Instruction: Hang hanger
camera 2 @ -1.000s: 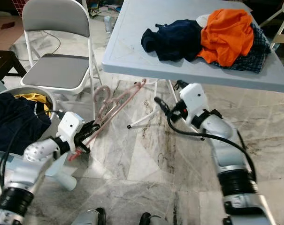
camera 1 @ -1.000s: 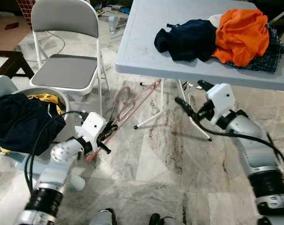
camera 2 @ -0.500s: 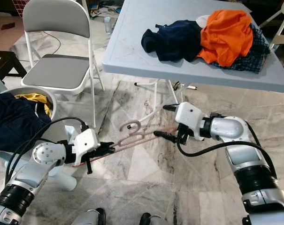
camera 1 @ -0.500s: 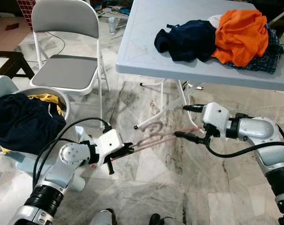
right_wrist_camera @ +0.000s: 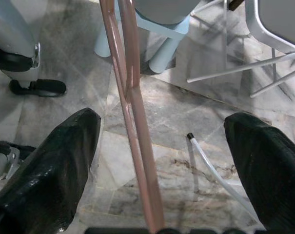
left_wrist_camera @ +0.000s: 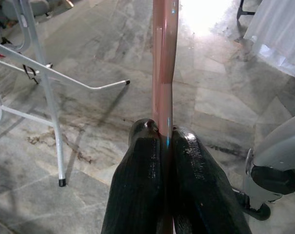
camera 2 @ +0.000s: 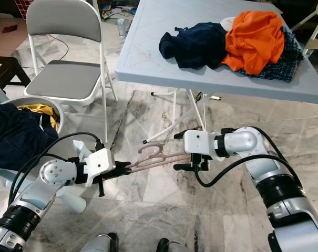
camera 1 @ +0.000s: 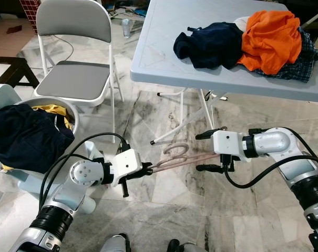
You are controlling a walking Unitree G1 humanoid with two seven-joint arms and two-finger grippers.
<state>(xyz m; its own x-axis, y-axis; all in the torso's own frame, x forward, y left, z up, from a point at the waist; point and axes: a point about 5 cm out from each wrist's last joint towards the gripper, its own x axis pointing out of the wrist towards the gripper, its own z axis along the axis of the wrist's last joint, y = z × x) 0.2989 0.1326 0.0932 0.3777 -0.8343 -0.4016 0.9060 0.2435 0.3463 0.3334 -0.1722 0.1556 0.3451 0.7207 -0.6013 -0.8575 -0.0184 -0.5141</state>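
Observation:
A pink hanger (camera 1: 175, 157) is held level well above the marble floor, in front of the table. My left gripper (camera 1: 147, 168) is shut on its near end, and the left wrist view has the hanger's bar (left_wrist_camera: 163, 73) pinched between the two black fingers (left_wrist_camera: 137, 180). My right gripper (camera 1: 207, 151) stands open at the hanger's other end, one finger on each side of it. In the right wrist view the pink bars (right_wrist_camera: 130, 87) run through the wide gap between the fingers (right_wrist_camera: 64, 161), touching neither.
A grey folding table (camera 1: 164, 47) carries a navy garment (camera 1: 208, 44) and an orange one (camera 1: 269, 37). Its white legs (camera 1: 185, 121) stand just behind the hanger. A grey folding chair (camera 1: 74, 79) and a clothes-filled basket (camera 1: 22, 136) are at the left.
The hanger has swung from pointing toward the table to lying level between the arms. My right gripper came down and left to straddle its far end; the left stays shut on it.

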